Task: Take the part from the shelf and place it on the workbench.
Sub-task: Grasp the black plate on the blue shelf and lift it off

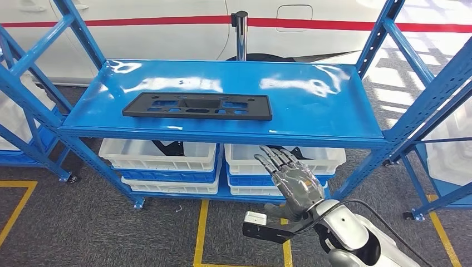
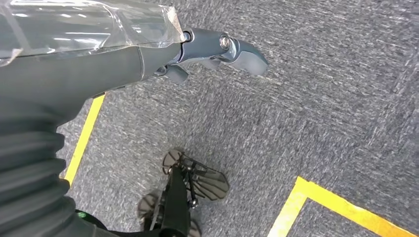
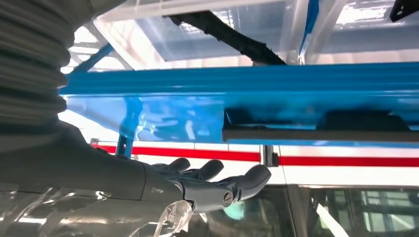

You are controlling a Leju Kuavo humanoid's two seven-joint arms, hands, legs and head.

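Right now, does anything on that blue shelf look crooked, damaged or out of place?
Nothing stands out. The black plastic part lies flat on the blue shelf, roughly parallel to the front edge. The white bins below sit stacked in order. The right hand is raised in front of the shelf, fingers apart, holding nothing.
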